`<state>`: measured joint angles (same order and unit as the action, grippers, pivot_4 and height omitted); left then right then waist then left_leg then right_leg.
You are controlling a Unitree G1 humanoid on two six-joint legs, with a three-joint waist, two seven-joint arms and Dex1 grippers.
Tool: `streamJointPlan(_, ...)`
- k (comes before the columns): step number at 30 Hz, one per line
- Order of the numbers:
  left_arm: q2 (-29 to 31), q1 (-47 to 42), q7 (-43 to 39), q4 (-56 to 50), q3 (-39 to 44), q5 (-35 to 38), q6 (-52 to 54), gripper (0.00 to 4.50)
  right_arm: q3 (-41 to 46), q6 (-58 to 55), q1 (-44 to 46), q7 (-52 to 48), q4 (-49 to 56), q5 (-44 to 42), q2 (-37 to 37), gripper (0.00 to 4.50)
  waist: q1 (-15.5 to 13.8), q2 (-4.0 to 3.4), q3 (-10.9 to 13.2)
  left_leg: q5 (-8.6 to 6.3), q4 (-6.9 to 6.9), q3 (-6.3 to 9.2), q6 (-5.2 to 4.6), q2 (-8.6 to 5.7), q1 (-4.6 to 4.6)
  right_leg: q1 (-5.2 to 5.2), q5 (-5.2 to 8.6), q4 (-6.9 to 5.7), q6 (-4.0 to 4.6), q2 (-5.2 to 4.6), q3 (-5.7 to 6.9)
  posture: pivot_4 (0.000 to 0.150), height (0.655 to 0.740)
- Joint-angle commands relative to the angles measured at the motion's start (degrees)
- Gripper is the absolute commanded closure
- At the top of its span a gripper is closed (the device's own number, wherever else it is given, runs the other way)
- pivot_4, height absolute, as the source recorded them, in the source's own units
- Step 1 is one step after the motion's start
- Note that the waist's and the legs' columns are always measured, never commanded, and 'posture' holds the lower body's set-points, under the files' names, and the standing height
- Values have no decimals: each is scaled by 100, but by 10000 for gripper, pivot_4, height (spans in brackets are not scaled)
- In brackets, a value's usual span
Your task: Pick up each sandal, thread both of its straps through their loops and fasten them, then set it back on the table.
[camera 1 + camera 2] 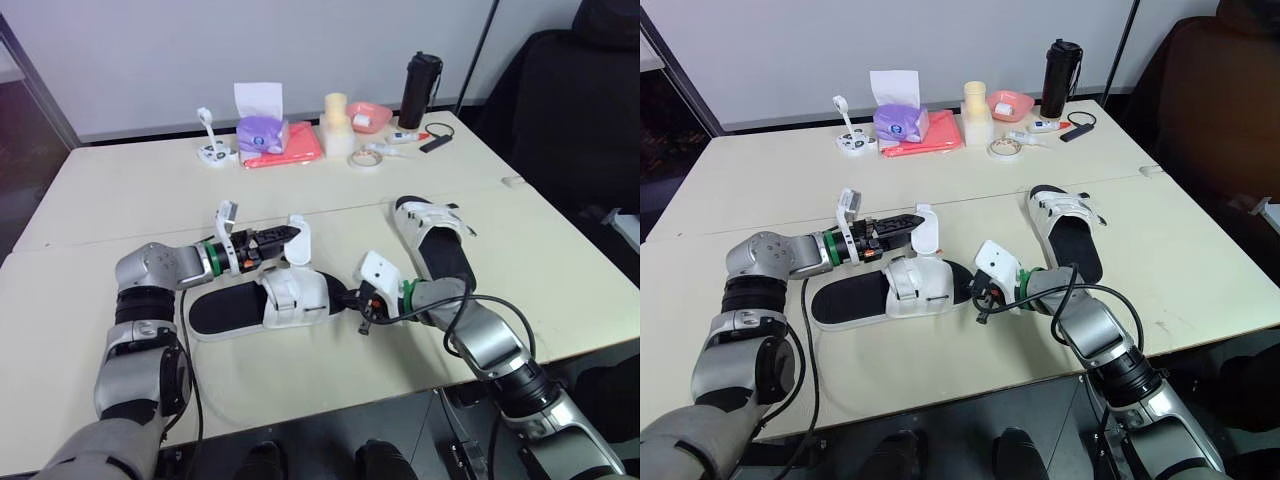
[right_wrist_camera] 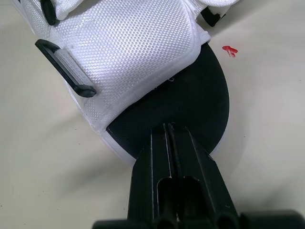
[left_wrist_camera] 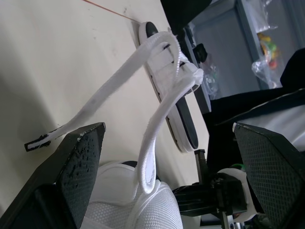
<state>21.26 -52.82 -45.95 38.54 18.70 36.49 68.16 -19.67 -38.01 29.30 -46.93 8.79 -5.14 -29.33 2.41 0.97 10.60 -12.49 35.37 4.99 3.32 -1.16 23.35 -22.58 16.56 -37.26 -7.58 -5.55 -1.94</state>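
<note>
Sandal (image 1: 290, 298), black sole under a white mesh upper, lies flat on the table (image 1: 120, 200) between the two grippers. One of its white straps (image 3: 157, 107) is undone. It rises from the upper and passes between the fingers of the left gripper (image 1: 288, 236), which stand wide apart and pinch nothing. The right gripper (image 2: 167, 128) is closed, with its tips together on the black toe end of the sole. A black loop (image 2: 64, 69) sits on the upper near those tips. A second sandal (image 1: 440, 245) lies beyond the right gripper, apart from it.
</note>
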Motion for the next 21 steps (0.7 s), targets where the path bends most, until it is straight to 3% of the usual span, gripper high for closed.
streamJointPlan(1,-139,-381,88,320,77,44,-198,330,-95,-62,-112,13,-37,64,-14,45000,-2,1,0,0,0,0,0,0,0,0,0,0,0,0,0,1500,7400)
streamJointPlan(14,-630,-1388,366,1586,347,43,-1196,330,-95,-107,-171,102,61,84,-32,45000,-1,2,-1,0,5,-1,0,-1,0,2,0,0,-1,0,0,1500,7400)
streamJointPlan(21,-628,-1682,349,1647,534,170,-1318,330,-85,-149,-225,155,114,70,-37,45000,-2,2,-1,0,6,-1,0,-1,1,2,0,0,-1,0,0,1500,7400)
